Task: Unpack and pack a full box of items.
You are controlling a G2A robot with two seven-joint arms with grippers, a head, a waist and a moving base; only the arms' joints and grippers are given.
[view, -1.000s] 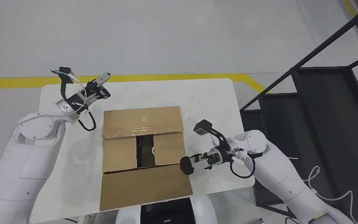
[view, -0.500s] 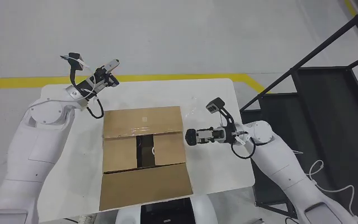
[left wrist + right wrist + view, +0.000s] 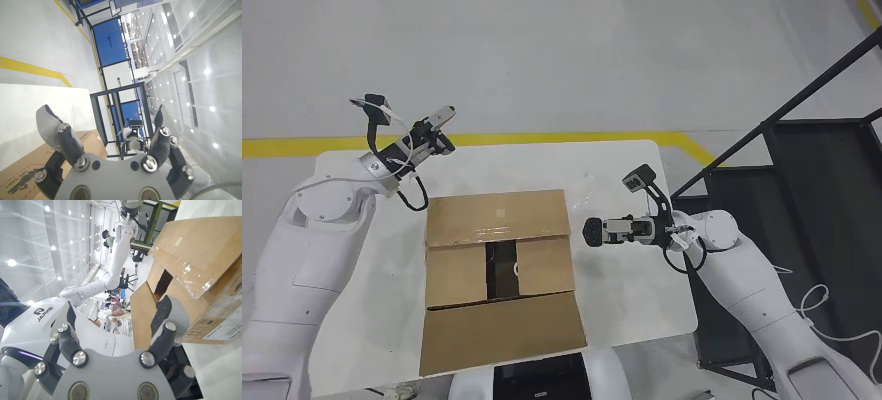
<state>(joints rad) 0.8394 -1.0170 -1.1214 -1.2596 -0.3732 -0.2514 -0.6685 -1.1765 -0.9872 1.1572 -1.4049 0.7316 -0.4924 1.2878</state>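
Two grippers stand off from one box, and neither touches it.

1. Location. The box sits mid-table. It shows a broad flap at 12 o'clock, another broad flap at 6 o'clock, and between them two inner flaps parted by a dark gap. The contents cannot be made out through the gap.

2. Left gripper. It hangs beyond the box's 11 o'clock corner, well apart from it. The fingers are spread and nothing is between them.

3. Right gripper. It hangs just off the box's 3 o'clock side, pointing toward 9 o'clock. The fingers are spread and hold nothing.

4. Handling. The corrugated board is probably stiff across a panel but hinges freely at the creases. A full box is likely too heavy to shift by a flap. Clear tape clings to one flap edge, and it is likely slick and crinkly, so avoid pinching there.

5. Grip point. Take an inner flap by its free edge at the gap, pinching bare board, and swing it about its crease.
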